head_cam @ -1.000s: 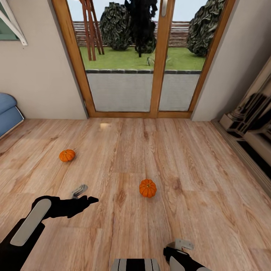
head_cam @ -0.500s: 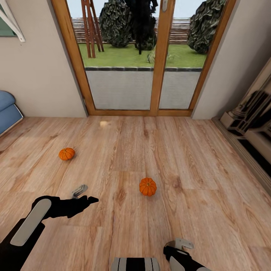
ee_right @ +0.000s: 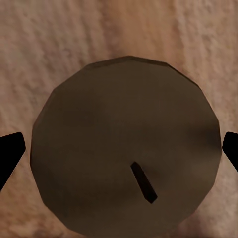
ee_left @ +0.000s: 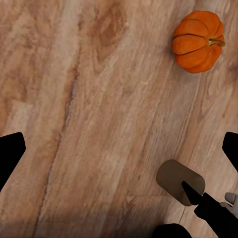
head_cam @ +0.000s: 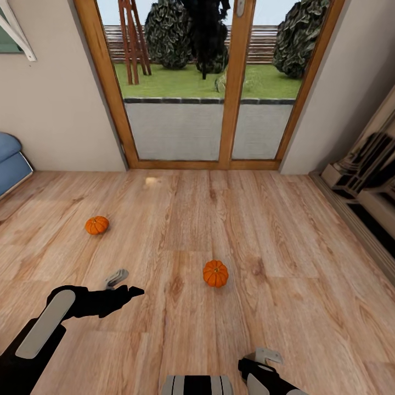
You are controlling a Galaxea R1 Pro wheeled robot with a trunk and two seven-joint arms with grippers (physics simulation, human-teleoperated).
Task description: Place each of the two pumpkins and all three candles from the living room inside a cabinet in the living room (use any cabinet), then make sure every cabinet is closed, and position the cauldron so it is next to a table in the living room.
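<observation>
Two orange pumpkins lie on the wood floor: one (head_cam: 215, 273) in the middle, ahead of my right arm, and one (head_cam: 96, 225) farther off to the left. The left wrist view shows the nearer pumpkin (ee_left: 198, 42) and a tan-brown candle (ee_left: 173, 179) with the right gripper (ee_left: 214, 213) over it. My right gripper (ee_right: 119, 153) hangs open straight above that candle (ee_right: 124, 124), whose flat top and dark wick lie between the fingertips. My left gripper (head_cam: 126, 284) is open over bare floor, left of the nearer pumpkin. The cauldron and table are out of view.
A wood-framed glass door (head_cam: 237, 82) stands in the far wall. A blue cushion (head_cam: 10, 159) lies at the left edge. A low unit of light and dark panels (head_cam: 365, 170) runs along the right wall. A small tan blob (head_cam: 152, 180) lies near the door.
The whole picture has shifted slightly, so the camera has moved. Both arms, the pumpkins and the candle keep their places.
</observation>
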